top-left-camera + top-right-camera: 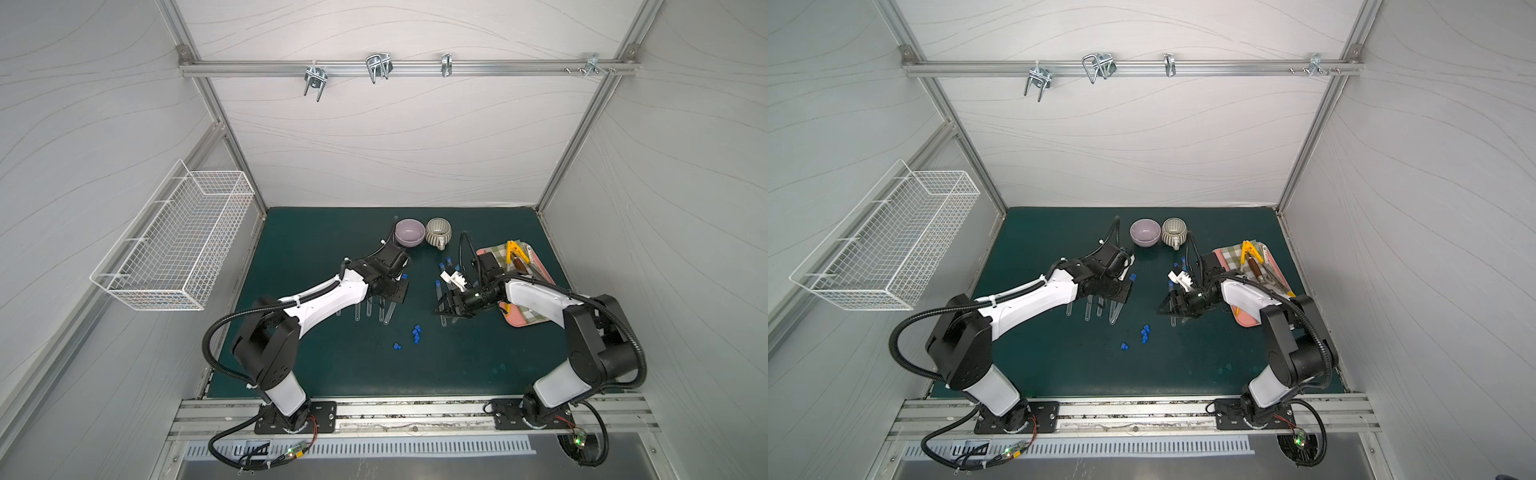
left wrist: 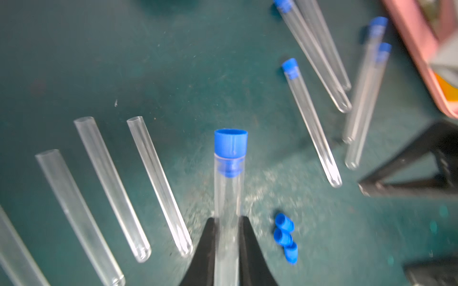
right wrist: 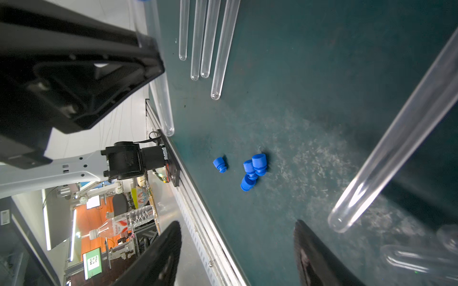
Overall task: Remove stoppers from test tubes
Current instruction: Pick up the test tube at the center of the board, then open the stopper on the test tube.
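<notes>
My left gripper (image 2: 227, 222) is shut on a clear test tube (image 2: 228, 195) with a blue stopper (image 2: 231, 143) plugged into its far end. In both top views this gripper (image 1: 395, 294) is left of the mat's centre, with the held tube's stopper (image 1: 403, 275) (image 1: 1133, 276) showing beyond it. Several open tubes (image 2: 109, 183) (image 1: 368, 309) lie side by side beside it. Several stoppered tubes (image 2: 309, 118) (image 1: 446, 266) lie further right. Loose stoppers (image 1: 416, 331) (image 3: 255, 168) sit on the mat between the arms. My right gripper (image 3: 238, 227) (image 1: 446, 307) is open and holds nothing.
A purple bowl (image 1: 409, 232) and a striped mug (image 1: 439, 231) stand at the back of the green mat. A pink tray (image 1: 517, 321) at the right holds a checked cloth and yellow-handled tools (image 1: 514, 250). A white wire basket (image 1: 178, 245) hangs on the left wall.
</notes>
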{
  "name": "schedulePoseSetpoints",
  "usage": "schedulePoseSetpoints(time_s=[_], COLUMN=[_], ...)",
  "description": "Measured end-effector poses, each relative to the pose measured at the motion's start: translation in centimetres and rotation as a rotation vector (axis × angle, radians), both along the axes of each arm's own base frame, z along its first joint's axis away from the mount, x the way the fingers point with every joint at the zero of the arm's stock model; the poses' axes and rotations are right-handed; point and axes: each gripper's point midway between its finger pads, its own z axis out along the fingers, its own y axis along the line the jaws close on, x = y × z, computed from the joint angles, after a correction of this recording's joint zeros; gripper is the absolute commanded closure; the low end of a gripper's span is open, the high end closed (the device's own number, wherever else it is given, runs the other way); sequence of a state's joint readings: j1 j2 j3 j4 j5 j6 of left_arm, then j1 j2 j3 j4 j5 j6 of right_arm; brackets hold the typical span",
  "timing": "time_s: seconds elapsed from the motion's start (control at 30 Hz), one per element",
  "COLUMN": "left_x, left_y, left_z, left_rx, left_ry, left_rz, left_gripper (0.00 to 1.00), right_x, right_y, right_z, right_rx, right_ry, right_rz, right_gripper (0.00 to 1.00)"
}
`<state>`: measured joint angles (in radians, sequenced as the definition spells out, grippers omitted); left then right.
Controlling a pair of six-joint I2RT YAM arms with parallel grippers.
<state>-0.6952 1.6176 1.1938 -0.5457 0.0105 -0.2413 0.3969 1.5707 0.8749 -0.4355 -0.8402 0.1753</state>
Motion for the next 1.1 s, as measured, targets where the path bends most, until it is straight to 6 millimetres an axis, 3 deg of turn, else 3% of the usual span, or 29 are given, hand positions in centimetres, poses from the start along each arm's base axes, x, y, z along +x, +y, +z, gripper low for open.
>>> schedulePoseSetpoints(time_s=[0.2, 0.43, 0.8, 1.1], left_x=[-3.5, -7.8, -8.5, -9.4], left_y=[0.8, -0.2, -0.4, -1.1], left_z=[1.8, 3.5, 3.2, 3.1], left_rx=[0.023, 0.03, 0.055, 0.064], left_ry=[-0.045, -0.114, -0.132, -0.142], left_rz=[-0.127, -0.331, -0.41, -0.472], left_gripper=[0.99, 0.98, 0.98, 0.98], right_x=[0.2, 0.2, -0.2, -1.6], right_y=[0.8, 1.5, 2.4, 3.9], right_z=[1.5, 3.0, 4.6, 6.0], right_rx=[0.067, 0.145, 0.22, 0.28], right_ry=[0.005, 0.015, 0.024, 0.029], right_rz=[0.015, 0.033, 0.068, 0.145], right_gripper=[0.3, 0.3, 0.28, 0.3])
